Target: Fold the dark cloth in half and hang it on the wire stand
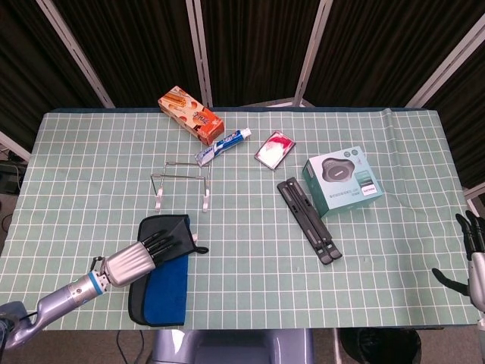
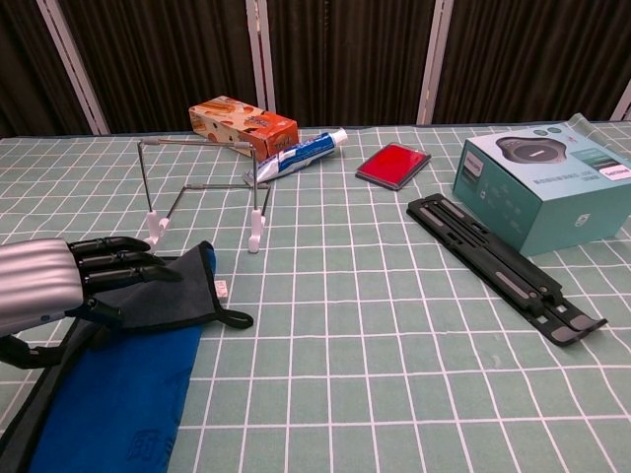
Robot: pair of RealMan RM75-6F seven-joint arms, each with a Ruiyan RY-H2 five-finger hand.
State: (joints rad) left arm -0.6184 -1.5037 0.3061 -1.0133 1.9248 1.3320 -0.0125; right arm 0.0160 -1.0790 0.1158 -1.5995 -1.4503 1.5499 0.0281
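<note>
On bench front-left, below wire stand (image 1: 180,184) | left robot hand (image 1: 130,262) grips dark cloth (image 1: 163,277) edge, half-folded, blue lining up | right robot hand (image 1: 471,254) empty, fingers spread | risk: loose grip, fold slips

**Colours on my desk**

I saw the green desk (image 1: 91,152) gridded in white, the dark cloth (image 1: 163,277) showing a blue inner face, my silver left hand (image 1: 136,259) with black fingers, an orange box (image 1: 190,114), a teal box (image 1: 342,180).
</note>
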